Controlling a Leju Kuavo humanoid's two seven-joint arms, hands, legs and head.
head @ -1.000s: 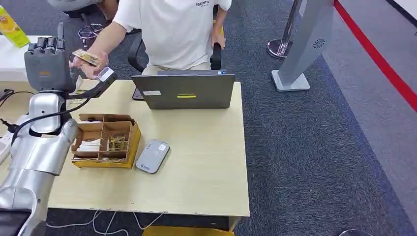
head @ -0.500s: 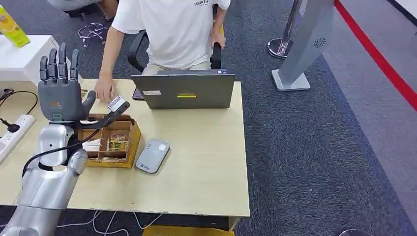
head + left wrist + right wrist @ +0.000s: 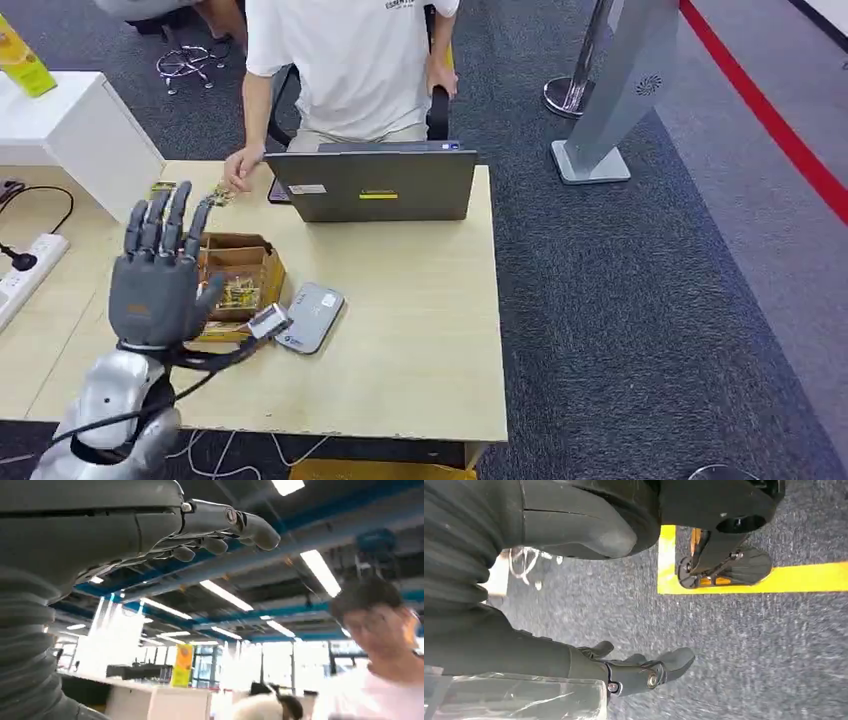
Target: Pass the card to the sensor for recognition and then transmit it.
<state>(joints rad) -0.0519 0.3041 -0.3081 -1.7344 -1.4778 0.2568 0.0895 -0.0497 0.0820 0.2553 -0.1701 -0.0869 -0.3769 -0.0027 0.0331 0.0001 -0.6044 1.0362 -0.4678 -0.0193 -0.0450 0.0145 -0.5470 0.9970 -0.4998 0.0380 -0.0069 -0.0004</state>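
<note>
Left hand (image 3: pixel 155 285): fingers (image 3: pixel 160 215) straight, spread, pointing up and away; nothing held
Right hand (image 3: pixel 634 672): hangs over carpet, fingers loosely extended, nothing held
Card (image 3: pixel 222 196): small yellowish piece flat on the table (image 3: pixel 400 300), beyond the left fingertips and slightly to their right, by the person's hand (image 3: pixel 240 170); long axis too small to judge
Sensor (image 3: pixel 310 317): grey pad right of the palm, nearer than the card
Box (image 3: pixel 250 262): just behind the fingers
Nearer hand: left
Change: left hand has dropped back from the person; the card, then lifted in the person's hand, now lies down
</note>
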